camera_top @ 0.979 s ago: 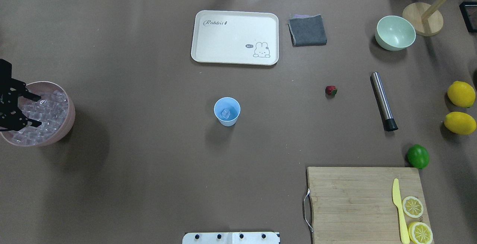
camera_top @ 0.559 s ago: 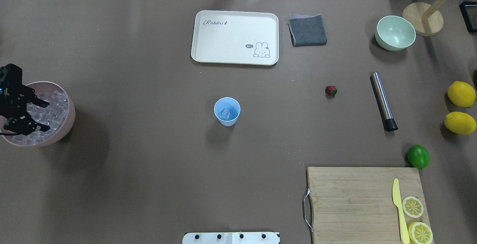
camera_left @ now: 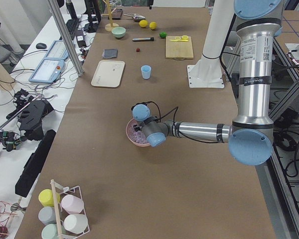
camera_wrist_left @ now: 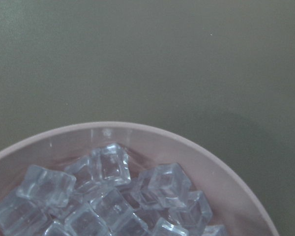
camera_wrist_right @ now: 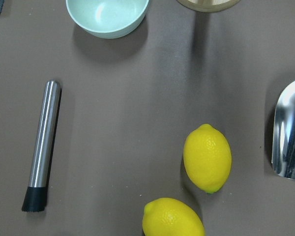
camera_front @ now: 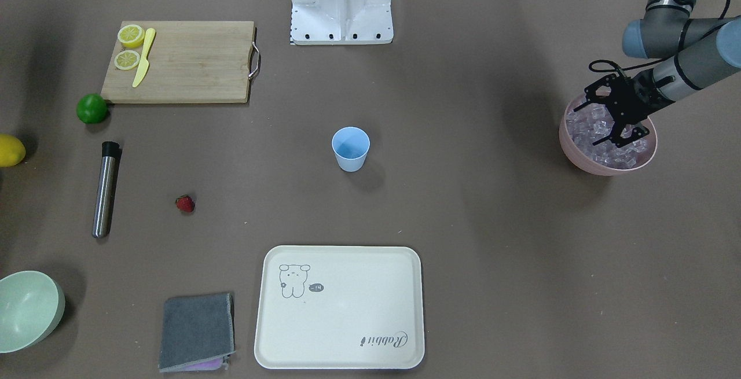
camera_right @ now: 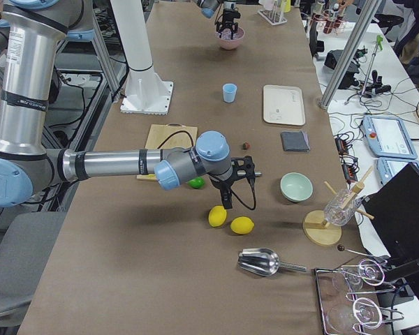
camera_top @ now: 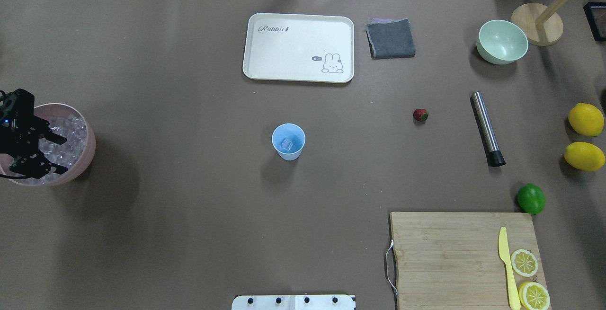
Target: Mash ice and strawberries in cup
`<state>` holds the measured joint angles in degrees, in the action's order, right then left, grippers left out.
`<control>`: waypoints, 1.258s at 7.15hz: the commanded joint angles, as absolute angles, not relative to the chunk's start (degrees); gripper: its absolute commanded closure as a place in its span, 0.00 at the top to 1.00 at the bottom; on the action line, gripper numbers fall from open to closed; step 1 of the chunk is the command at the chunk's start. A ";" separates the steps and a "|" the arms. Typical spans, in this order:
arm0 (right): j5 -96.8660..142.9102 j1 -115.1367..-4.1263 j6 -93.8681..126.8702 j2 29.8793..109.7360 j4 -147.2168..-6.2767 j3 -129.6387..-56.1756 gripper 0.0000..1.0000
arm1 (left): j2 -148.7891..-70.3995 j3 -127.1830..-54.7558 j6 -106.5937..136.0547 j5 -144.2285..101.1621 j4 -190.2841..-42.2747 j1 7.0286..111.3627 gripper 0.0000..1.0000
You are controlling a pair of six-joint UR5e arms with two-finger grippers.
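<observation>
Overhead exterior against a second ago: sideways shift of left gripper (camera_top: pixel 65 156) across bowl (camera_top: pixel 92 145) of ice (camera_top: pixel 71 126), toward robot's side; probably lining up another cube. Spread wide, gripping nothing, tips among or just above ice, cannot tell which. Well beyond fingertips: cup (camera_top: pixel 288 141), one cube inside; farther still, strawberry (camera_top: pixel 420 115).

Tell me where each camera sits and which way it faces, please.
Front-facing: across the table, facing the robot's base; left gripper over the pink bowl.
Overhead: above the robot's base, looking down; left gripper at the left edge.
Exterior left: table's end; left arm near.
Exterior right: opposite end; right arm near.
Left wrist: down on ice; no body.
Right wrist: down on lemons; no body.
Shared: front-facing and overhead both show the cup and strawberry.
</observation>
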<state>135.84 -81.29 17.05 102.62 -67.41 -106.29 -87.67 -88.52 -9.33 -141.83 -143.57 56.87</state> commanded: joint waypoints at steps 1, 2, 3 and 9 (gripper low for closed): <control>135.79 -81.21 17.05 102.57 -67.41 -106.26 1.00 | -87.71 -88.24 -9.32 -141.77 -143.70 56.86 0.69; 135.79 -81.21 17.05 102.48 -67.41 -106.17 1.00 | -87.89 -88.16 -9.32 -141.77 -143.61 56.78 0.65; 135.79 -81.21 17.05 102.48 -67.41 -106.17 1.00 | -87.98 -88.15 -9.32 -141.77 -143.61 56.78 0.35; 135.70 -81.21 17.05 101.51 -67.41 -105.56 1.00 | -88.15 -88.59 -9.05 -142.65 -143.17 57.83 0.00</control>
